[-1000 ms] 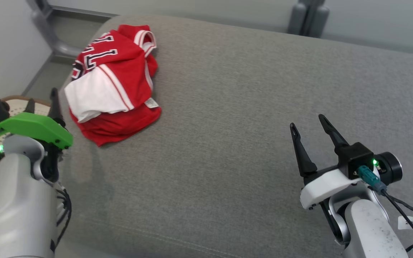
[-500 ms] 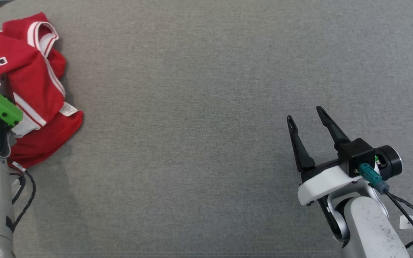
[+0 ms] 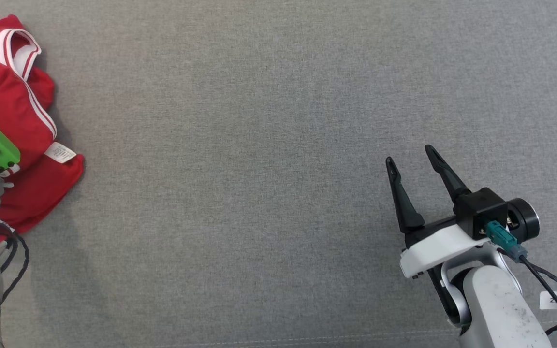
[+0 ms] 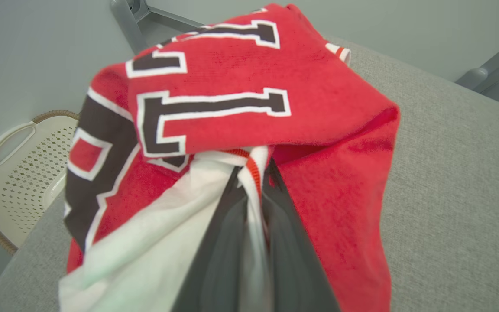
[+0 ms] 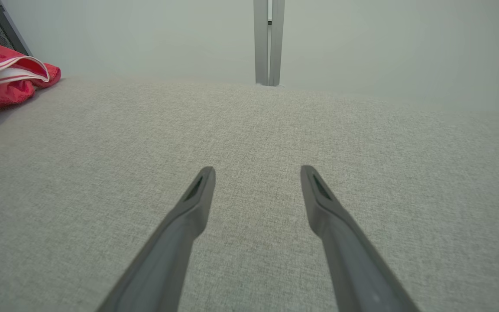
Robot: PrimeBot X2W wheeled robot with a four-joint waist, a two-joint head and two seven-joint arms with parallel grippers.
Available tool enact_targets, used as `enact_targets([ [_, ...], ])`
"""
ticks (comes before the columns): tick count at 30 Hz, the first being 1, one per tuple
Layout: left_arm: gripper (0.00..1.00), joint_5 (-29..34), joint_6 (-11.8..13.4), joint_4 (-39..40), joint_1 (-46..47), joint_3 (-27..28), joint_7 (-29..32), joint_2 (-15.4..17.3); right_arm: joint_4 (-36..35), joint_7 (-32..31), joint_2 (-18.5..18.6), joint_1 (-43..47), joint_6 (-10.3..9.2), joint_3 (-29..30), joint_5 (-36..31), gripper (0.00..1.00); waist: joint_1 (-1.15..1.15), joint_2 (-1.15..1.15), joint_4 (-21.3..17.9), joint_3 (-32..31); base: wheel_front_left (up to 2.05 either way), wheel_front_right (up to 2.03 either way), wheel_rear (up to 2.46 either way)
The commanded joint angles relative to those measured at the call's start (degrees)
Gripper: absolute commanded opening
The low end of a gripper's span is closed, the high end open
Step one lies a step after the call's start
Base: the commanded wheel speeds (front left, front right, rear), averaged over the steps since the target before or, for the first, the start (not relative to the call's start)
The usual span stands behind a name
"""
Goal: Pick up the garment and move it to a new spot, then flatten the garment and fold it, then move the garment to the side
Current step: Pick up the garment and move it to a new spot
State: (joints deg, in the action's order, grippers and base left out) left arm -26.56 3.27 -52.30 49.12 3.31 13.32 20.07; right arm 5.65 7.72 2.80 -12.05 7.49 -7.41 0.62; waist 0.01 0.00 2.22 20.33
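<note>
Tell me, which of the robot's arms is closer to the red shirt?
Left. The left fingers are pinched shut on the shirt, gripping its white fabric. The right fingers stand open over the grey cushion, well off to the shirt's side.

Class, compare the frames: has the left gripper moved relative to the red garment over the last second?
Yes. Though the camera shifted, the left gripper moved from beside the garment onto it, closing on its white fabric.
</note>
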Motion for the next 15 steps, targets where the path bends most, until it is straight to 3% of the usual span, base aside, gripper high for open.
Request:
enact_targets([
  [1,0.0,0.47,-0.26,0.85,-0.06,-0.13,0.26,0.75,0.41,0.59,0.17,-0.35,0.01,0.09,0.72,1.0,-0.01,0.0,0.95,-1.3,0.0,0.0,0.0],
  [6,0.0,-0.72,-2.35,5.51,1.72,0.42,-0.53,2.5,2.12,1.89,0.16,-0.7,0.01,0.81,2.09,1.0,-0.01,0.0,1.96,-4.15,0.0,0.0,0.0],
  [11,0.0,0.97,-2.65,12.36,3.51,-0.3,-2.89,5.0,4.79,3.78,0.16,-0.25,0.01,0.99,4.78,1.0,-0.01,0.0,1.38,-7.82,0.0,0.0,0.0],
  [15,0.0,0.84,-3.63,19.12,5.82,-1.88,-2.58,4.11,7.44,5.26,0.17,1.07,0.01,0.26,6.96,1.0,-0.01,0.0,-1.11,-11.35,0.0,0.0,0.0],
])
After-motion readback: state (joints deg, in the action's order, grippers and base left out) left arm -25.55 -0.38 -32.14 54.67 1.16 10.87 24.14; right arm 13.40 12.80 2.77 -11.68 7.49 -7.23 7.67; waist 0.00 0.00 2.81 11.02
